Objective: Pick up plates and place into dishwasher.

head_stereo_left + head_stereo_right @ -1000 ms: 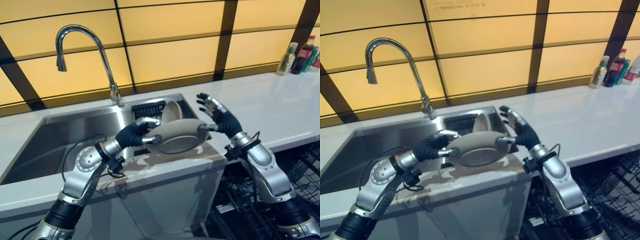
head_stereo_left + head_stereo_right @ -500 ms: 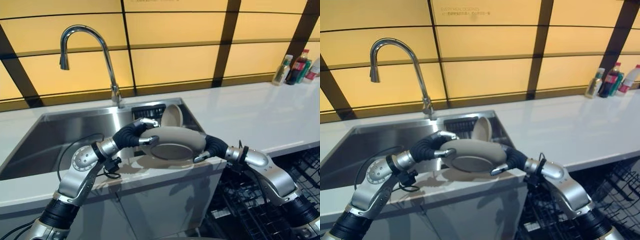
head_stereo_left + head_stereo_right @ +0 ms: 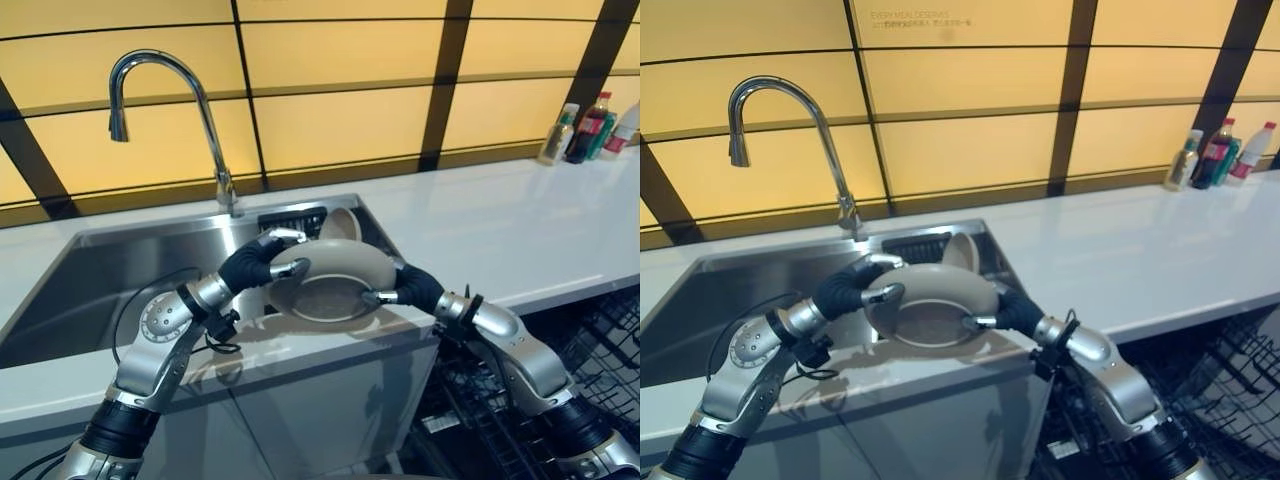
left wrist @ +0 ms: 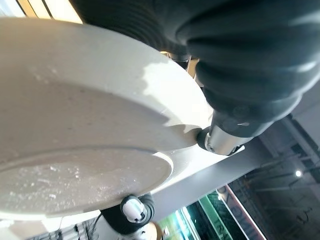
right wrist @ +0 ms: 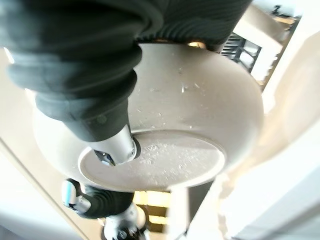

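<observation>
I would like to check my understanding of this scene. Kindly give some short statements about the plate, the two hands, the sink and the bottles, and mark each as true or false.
1. Both hands hold the plate: the left hand on one edge, the right hand on the other. True.
2. The plate lies flat on the bottom of the sink. False: it is lifted over the sink's front right corner.
3. A second plate stands on edge in the sink. True.
4. The bottles stand beside the faucet. False: they are at the far right of the counter.
</observation>
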Controlling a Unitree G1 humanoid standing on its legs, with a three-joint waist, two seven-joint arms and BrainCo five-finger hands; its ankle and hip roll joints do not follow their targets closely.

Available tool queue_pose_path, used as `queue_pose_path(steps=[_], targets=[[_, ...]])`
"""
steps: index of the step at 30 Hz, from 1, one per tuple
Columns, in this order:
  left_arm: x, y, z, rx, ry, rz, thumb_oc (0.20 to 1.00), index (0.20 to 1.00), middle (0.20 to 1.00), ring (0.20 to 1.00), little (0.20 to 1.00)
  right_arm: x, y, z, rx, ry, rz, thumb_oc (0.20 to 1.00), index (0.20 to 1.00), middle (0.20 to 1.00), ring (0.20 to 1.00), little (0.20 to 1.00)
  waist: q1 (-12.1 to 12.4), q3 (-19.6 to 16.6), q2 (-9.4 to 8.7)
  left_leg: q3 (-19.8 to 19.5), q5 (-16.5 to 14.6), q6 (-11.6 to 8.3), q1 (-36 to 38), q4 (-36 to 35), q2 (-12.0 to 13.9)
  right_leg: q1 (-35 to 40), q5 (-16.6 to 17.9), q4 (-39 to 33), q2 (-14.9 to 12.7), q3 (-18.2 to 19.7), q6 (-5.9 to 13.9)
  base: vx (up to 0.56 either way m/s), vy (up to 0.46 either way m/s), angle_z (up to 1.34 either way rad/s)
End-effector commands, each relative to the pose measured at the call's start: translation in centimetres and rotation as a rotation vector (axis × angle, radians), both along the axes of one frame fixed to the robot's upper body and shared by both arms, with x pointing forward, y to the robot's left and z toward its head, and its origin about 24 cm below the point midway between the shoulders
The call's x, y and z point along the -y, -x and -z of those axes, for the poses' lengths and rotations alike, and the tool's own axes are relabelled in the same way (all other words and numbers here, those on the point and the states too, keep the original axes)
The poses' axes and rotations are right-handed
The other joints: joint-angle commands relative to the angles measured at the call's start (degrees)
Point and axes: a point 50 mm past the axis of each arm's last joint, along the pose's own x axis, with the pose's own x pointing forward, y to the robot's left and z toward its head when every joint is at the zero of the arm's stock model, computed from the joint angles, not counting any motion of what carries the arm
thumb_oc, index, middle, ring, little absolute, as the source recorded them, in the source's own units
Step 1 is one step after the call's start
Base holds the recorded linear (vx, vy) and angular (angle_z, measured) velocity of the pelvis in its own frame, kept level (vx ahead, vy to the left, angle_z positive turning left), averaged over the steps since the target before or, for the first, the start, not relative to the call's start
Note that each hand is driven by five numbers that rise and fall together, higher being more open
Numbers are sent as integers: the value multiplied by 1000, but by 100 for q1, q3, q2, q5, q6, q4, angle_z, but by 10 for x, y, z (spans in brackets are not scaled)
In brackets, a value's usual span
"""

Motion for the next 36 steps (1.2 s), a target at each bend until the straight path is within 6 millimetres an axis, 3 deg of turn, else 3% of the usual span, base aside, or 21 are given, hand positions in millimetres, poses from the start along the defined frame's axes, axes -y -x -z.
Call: queue_pose_path(steps=[1,14,15,16,17,18,25,32,36], targets=[[12,-1,-7,33,81,59,200,200,200,200,200,1,-12,-16,63,-160,140,200,200,200,200,200,259,-214,-140,0,-578,93,-119,32,-135,-138,-300,28,-282,-26,552,0,0,0],[5,-5,-2,4,121,-13,200,200,200,200,200,14,-14,-14,97,-129,240,200,200,200,200,200,167,-240,-120,142,-566,60,-138,32,-83,-178,-312,28,-247,9,523,-32,-15,-1],[5,-5,-2,-1,128,-24,329,329,329,329,329,15,-15,-15,103,-123,245,200,200,200,200,200,163,-245,-122,157,-563,58,-139,32,-78,-178,-316,28,-244,11,518,-71,-28,-5],[4,-6,-1,-4,134,-38,567,567,567,567,567,17,-16,-16,110,-117,254,200,200,200,200,200,158,-247,-124,171,-563,60,-141,32,-73,-182,-320,28,-238,17,512,-58,-23,-6],[4,-6,-2,-4,136,-44,884,884,884,884,884,17,-16,-17,113,-116,260,200,200,200,200,200,157,-249,-126,179,-562,58,-143,32,-71,-184,-323,28,-234,21,507,-72,-29,-5],[2,-7,-2,-3,140,-63,1000,1000,1000,1000,1000,19,-17,-19,123,-115,274,200,200,200,200,200,148,-248,-130,193,-558,55,-146,32,-66,-189,-325,28,-227,30,501,-84,-33,-4],[-10,-15,-8,-7,234,-219,1000,1000,1000,1000,1000,35,-28,-41,245,-34,392,200,200,200,200,200,96,-251,-151,303,-531,42,-159,32,-36,-229,-334,28,-193,92,460,-90,-27,-7],[-22,-18,-14,16,271,-334,1000,1000,1000,1000,1000,61,-33,-69,385,58,522,200,200,200,200,200,-19,-232,-198,427,-535,42,-181,32,-27,-295,-350,28,-137,222,426,-70,-33,-13],[-30,-19,-16,16,277,-372,1000,1000,1000,1000,1000,79,-33,-75,425,129,593,200,200,200,200,200,-109,-228,-211,511,-557,45,-180,32,-28,-335,-354,28,-98,326,418,-45,-42,-22]])
